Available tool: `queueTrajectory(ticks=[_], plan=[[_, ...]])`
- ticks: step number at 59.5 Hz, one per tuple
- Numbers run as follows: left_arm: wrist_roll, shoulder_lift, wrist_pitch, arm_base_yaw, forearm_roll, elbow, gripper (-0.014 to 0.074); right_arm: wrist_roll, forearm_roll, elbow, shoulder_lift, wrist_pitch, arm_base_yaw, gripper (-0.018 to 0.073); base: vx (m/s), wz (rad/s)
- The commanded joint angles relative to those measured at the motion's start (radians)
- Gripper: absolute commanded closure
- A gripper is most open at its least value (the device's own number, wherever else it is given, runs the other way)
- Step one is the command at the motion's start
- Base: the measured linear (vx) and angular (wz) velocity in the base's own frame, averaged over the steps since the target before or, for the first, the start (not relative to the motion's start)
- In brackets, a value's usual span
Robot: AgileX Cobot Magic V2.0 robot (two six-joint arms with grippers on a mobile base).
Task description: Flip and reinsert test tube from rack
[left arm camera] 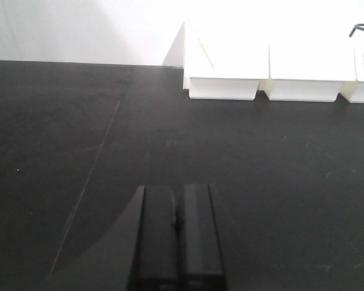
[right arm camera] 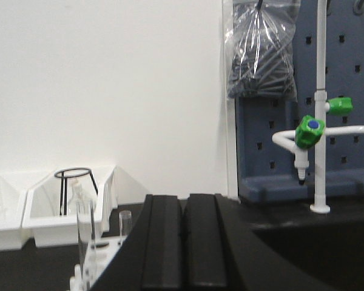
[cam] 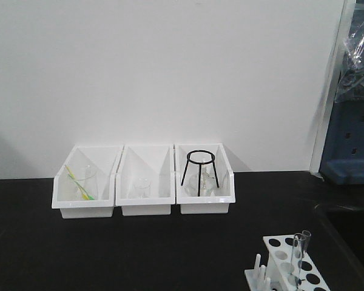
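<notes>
Standing at the front right corner of the black table (cam: 109,254), the rack (cam: 288,264) carries two clear test tubes (cam: 299,254) upright in its holes, with its pegs on the left side. Three white bins (cam: 144,182) line the rear edge against the wall; the right one holds a black tripod (cam: 199,171). From the left wrist, the left gripper (left arm camera: 179,242) has its fingers pressed together on nothing, above the table's dark top and well apart from the bins. From the right wrist, the right gripper (right arm camera: 183,242) is likewise closed and empty, the rack and tubes just to its left, a green-knobbed tap (right arm camera: 309,133) beyond
</notes>
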Motion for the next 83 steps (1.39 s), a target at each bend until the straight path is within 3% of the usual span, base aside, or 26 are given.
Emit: queueTrajectory(ticks=[1, 10, 21, 31, 48, 58, 75, 83], plan=[[0.000, -0.011, -0.079, -0.008, -0.005, 0.002, 0.0603, -0.015, -0.007, -0.146, 0.020, -0.049, -0.006, 0.0571, 0.00, 0.00], [0.000, -0.011, -0.079, -0.008, -0.005, 0.002, 0.0603, -0.078, -0.010, -0.417, 0.222, 0.039, -0.006, 0.0571, 0.00, 0.00], [0.000, -0.011, -0.079, -0.008, -0.005, 0.002, 0.0603, -0.082, -0.009, -0.607, 0.502, 0.079, -0.006, 0.0571, 0.00, 0.00], [0.000, -0.011, -0.079, -0.008, -0.005, 0.002, 0.0603, -0.077, 0.003, -0.640, 0.640, 0.060, -0.006, 0.0571, 0.00, 0.00], [0.000, -0.011, -0.079, -0.008, -0.005, 0.002, 0.0603, -0.082, -0.011, -0.638, 0.676, 0.059, -0.006, 0.0539, 0.00, 0.00], [0.000, -0.011, -0.079, -0.008, -0.005, 0.002, 0.0603, -0.108, -0.014, -0.638, 0.676, 0.060, -0.006, 0.0384, 0.00, 0.00], [0.000, -0.011, -0.079, -0.008, -0.005, 0.002, 0.0603, -0.133, -0.002, -0.638, 0.691, 0.055, -0.006, -0.0108, 0.00, 0.00], [0.000, -0.011, -0.079, -0.008, -0.005, 0.002, 0.0603, -0.099, 0.036, -0.637, 0.691, 0.047, -0.003, -0.0169, 0.00, 0.00]])
